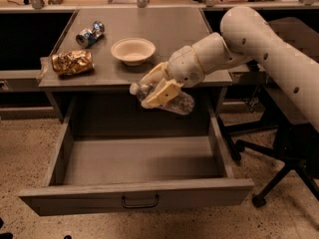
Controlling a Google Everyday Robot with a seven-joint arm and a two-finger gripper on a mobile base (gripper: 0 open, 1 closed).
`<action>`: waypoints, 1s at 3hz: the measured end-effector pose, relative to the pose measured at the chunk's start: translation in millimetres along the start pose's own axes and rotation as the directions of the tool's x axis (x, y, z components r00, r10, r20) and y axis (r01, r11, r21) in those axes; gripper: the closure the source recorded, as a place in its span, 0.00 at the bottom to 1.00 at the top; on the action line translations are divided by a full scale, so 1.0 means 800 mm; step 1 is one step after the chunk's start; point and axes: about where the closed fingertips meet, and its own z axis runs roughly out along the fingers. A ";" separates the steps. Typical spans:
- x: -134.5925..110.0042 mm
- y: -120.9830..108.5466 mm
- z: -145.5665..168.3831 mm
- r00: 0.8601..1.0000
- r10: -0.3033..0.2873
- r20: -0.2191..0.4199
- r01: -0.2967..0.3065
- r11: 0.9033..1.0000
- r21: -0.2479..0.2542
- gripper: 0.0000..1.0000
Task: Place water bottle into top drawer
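Mid part of the water bottle (182, 104) hidden by the gripper (150, 89) clamped on it, above the top drawer's (99, 195) far right. Arm (259, 39) & chair (279, 176) cut off at right edge; drawer's far end hidden under table (164, 24).

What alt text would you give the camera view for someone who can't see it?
The gripper of a white robot arm holds a clear water bottle on its side above the open grey top drawer. Behind, on the table, sit a bowl, a dented can and a gold snack bag.
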 end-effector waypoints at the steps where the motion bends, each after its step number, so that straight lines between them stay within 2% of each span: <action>1: -0.021 0.029 0.043 0.999 0.035 -0.001 -0.035 0.999 -0.002 1.00; 2: -0.005 0.052 0.075 0.994 0.103 -0.048 -0.099 0.993 0.062 1.00; 3: 0.009 0.051 0.092 0.991 0.120 -0.051 -0.116 0.990 0.082 1.00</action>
